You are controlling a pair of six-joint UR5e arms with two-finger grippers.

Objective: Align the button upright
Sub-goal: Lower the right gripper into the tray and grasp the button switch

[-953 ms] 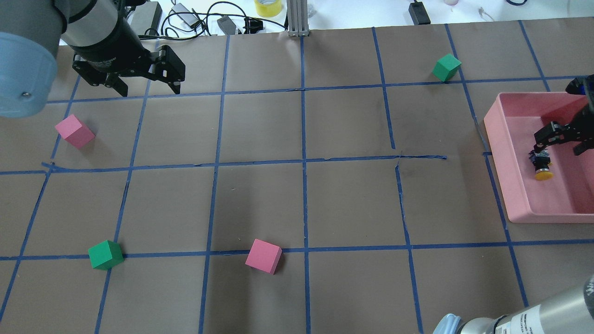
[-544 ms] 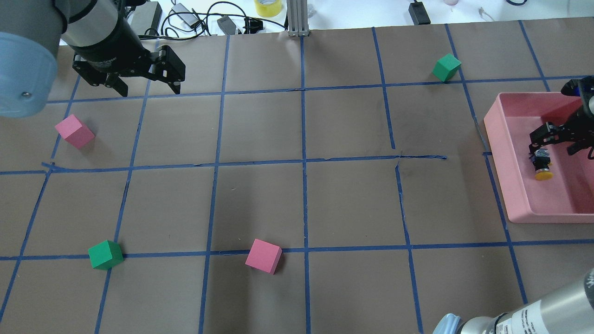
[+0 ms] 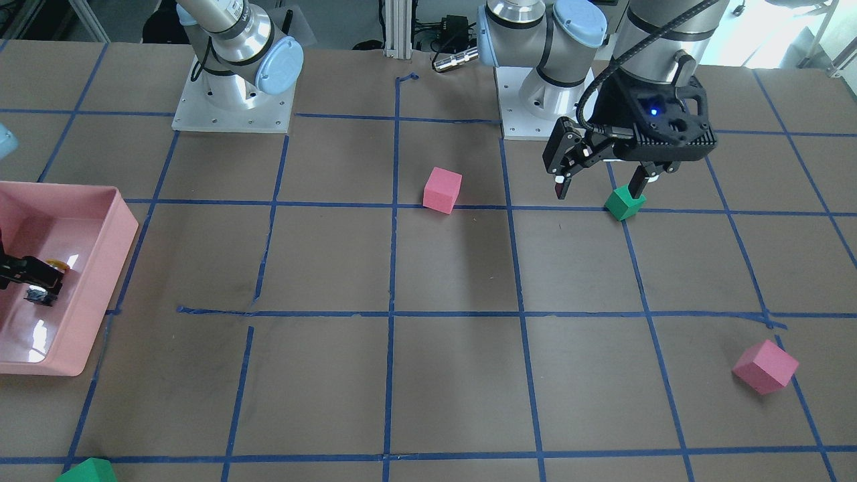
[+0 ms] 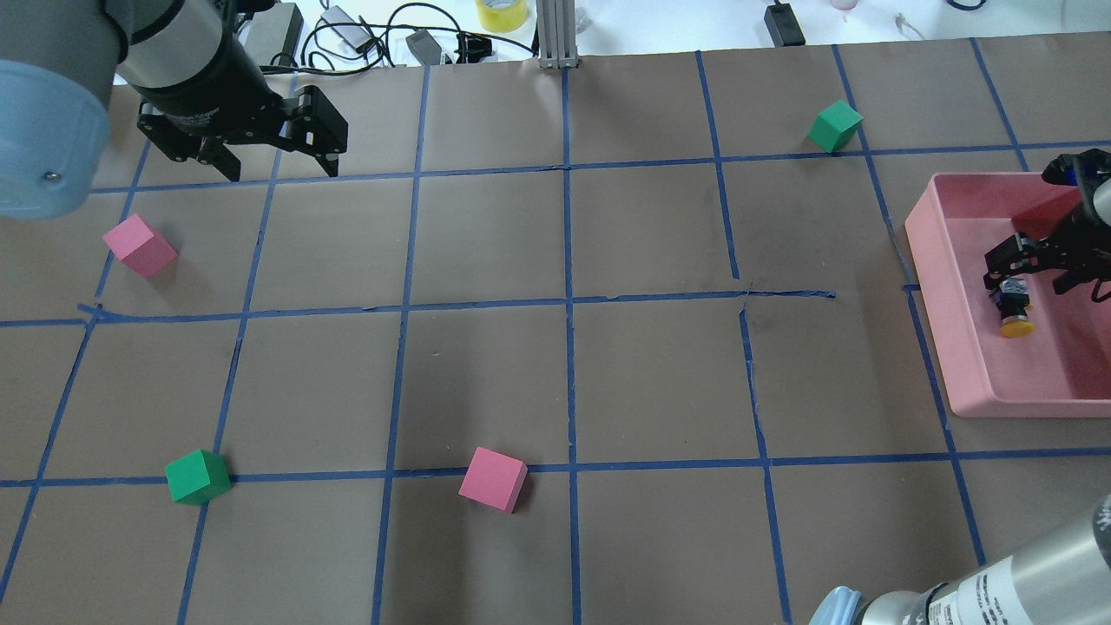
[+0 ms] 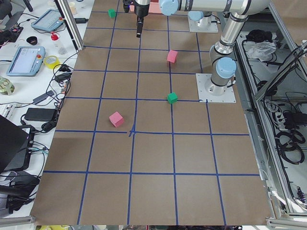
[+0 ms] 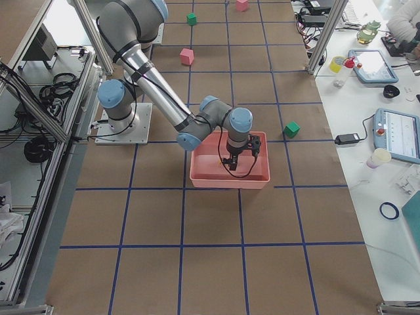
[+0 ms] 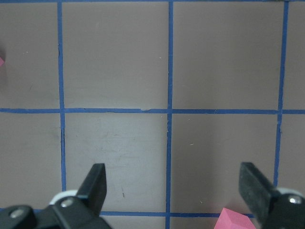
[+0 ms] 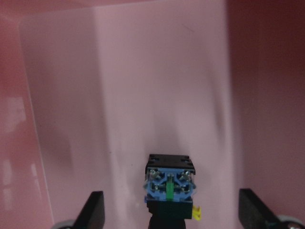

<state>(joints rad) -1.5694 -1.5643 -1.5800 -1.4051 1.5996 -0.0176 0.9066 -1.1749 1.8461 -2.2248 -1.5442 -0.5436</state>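
R gripper edged left, fingers apart over button lying sideways in pink tray, frame's right edge. Approach step; next needs descent, clamp on body.

right gripper pointed down, fingers spread wide, left gripper hung raised, also facing down, fingers wide apart

I count 2 pink cubes, 2 green cubes, 1 pink tray, 1 button, 2 grippers on my feeds
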